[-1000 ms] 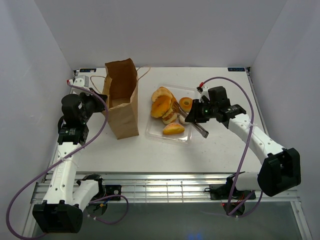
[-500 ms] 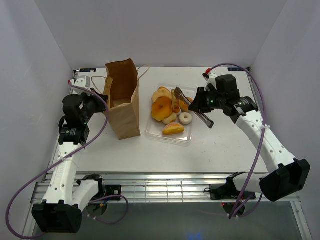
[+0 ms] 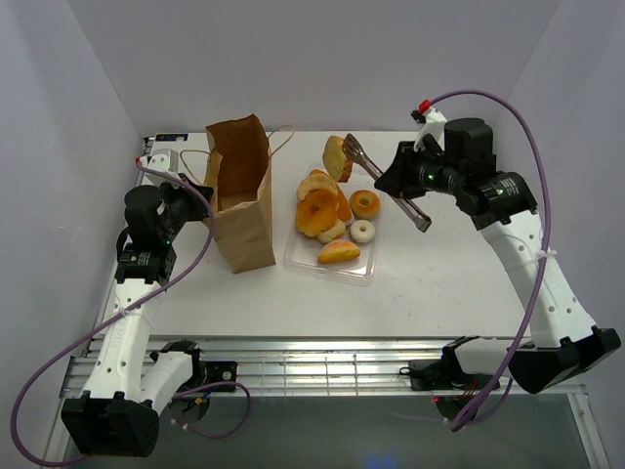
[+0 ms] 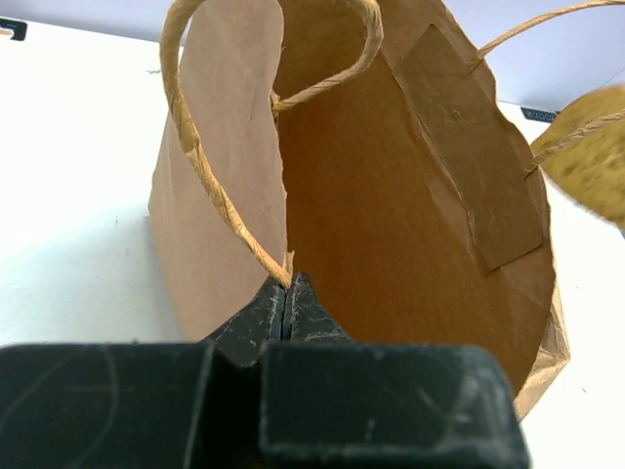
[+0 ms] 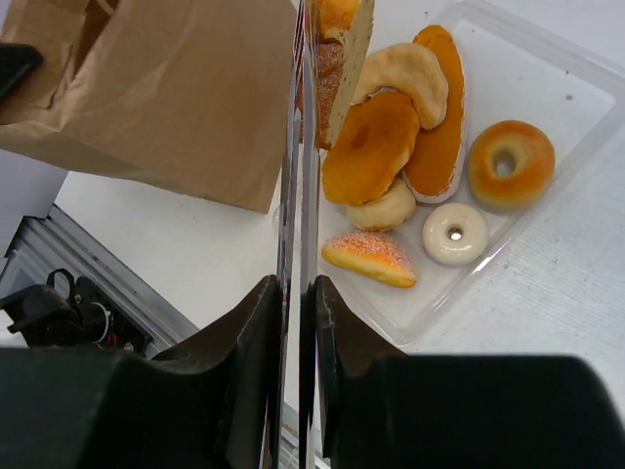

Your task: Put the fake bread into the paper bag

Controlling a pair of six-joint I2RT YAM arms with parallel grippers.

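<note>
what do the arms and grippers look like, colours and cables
Both the left arm and right arm have white tubular links with chunky black joints and bases. A purple cable loops along each, with a red connector by the right wrist. The left gripper and right gripper have matte black, tapering fingers.

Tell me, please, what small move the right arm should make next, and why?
Probably swing the right gripper left, toward the open mouth of the bag: its tongs pinch a piece of bread above the tray, and the left gripper grips the bag's rim.
</note>
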